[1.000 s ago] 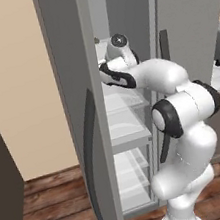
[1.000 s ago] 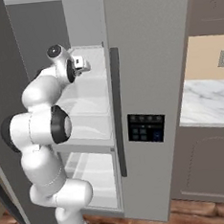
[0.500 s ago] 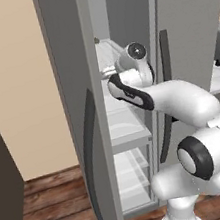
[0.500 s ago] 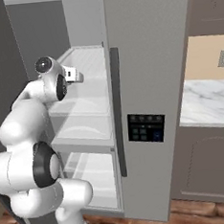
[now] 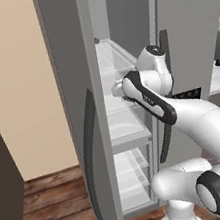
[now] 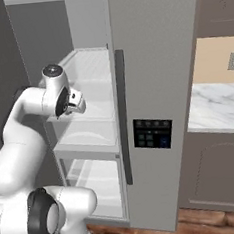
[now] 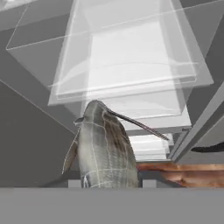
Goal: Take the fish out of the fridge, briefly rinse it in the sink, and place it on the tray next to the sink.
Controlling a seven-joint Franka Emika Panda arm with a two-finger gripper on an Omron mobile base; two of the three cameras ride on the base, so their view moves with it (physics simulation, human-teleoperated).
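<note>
One step done: fingers clenched on small silvery-grey fish, lower centre, outside tall grey fridge; rinsing and traying remain.

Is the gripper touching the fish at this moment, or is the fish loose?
Touching. In the hand view the fish rises straight from between the gripper tips at the bottom edge, hanging clear of the fridge shelves behind it.
</note>
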